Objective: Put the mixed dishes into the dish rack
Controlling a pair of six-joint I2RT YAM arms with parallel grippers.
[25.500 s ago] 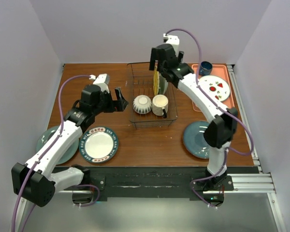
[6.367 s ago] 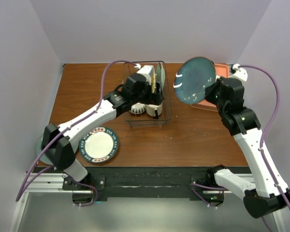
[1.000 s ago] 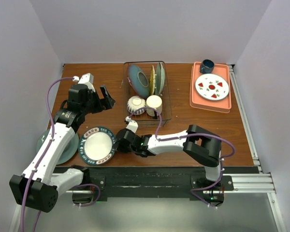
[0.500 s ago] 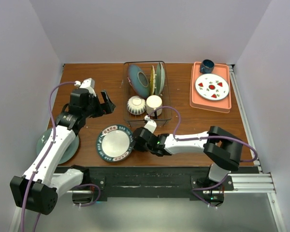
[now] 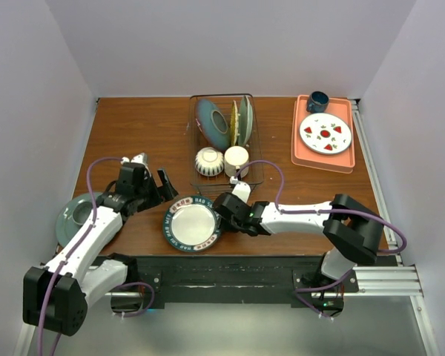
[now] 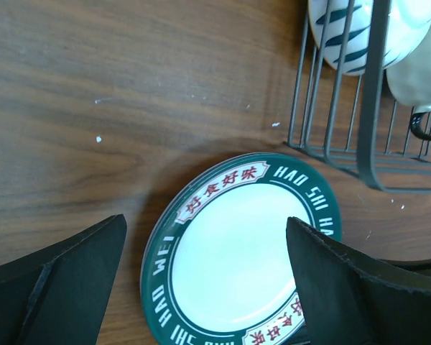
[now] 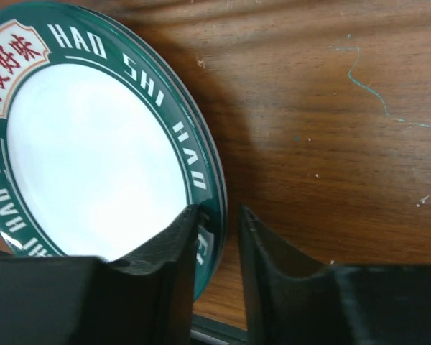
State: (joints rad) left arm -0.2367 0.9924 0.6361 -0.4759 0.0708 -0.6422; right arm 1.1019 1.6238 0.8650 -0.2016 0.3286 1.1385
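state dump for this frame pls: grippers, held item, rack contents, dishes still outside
right gripper: shut on rim of lettered plate
left gripper: open, holding nothing, pointed at the lettered plate
lettered plate: on table, near side of rack, outside it
rack: upright plates at back; bowl and mug in front
also outside rack: teal plate, table's left edge
tray: far right, cup and plate on it

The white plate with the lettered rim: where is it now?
In the top view the white plate lies near the front of the table, just before the dish rack, its right rim pinched by the right tool.
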